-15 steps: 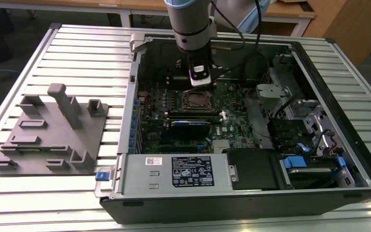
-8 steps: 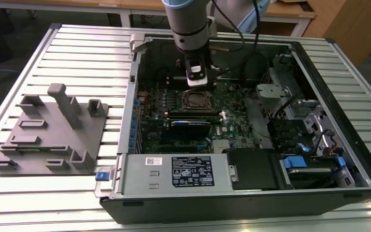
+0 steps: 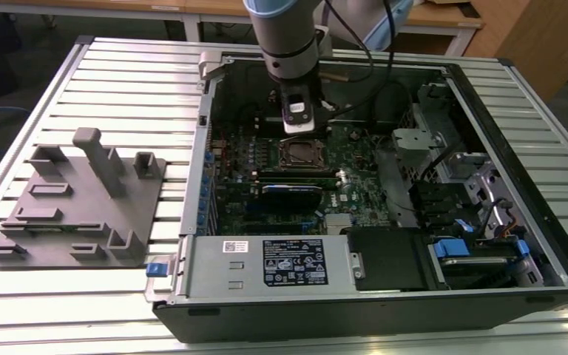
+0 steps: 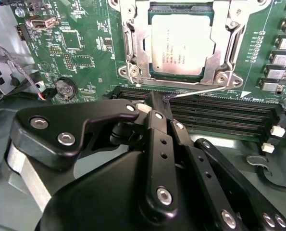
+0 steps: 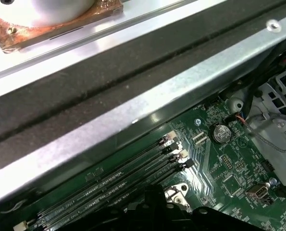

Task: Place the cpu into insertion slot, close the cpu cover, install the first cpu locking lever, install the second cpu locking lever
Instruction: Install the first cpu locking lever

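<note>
Claw (image 4: 155, 103) at lever (image 4: 205, 90), cpu (image 4: 181, 43) seated under cover (image 4: 134, 45).
We find the cpu lying in the slot (image 3: 299, 153) with the cover folded flat over its edges. The claw's fingers (image 4: 155, 130) are drawn together, tip touching or just beside the lever's free end; we cannot tell whether the wire is pinched. The lever lies along the cover's edge, next to the memory slots (image 4: 219, 113). We judge three risks: the thin wire may slip off the tip and spring up; a push aimed too low may scrape the memory slots or board (image 4: 80, 53); a lever not fully latched leaves the cover unclamped.
</note>
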{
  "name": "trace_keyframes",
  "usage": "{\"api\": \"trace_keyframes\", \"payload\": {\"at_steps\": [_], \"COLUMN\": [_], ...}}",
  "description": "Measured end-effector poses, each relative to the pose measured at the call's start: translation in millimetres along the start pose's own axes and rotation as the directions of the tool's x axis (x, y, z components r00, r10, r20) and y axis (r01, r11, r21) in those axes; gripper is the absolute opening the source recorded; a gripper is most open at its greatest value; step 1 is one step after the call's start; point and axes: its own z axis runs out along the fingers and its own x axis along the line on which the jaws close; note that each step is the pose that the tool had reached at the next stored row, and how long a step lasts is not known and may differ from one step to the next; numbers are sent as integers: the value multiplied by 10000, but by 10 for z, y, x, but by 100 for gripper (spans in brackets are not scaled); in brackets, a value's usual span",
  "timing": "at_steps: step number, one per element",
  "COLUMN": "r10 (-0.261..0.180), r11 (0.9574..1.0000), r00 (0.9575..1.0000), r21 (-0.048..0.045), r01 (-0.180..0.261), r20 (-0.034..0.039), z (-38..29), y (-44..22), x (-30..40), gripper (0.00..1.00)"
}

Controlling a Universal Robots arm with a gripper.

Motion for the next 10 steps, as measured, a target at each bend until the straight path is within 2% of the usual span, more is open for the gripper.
{"api": "trace_keyframes", "payload": {"at_steps": [4,10], "r10": [40,45], "r11": [9999,9995], "r00": [10000,9999], "r21": [-160,-301], "r01": [-40,-42], "r20": [35,97], "z": [-2,12], "y": [-26,-45], "x": [40,65], "gripper": [10,10]}}
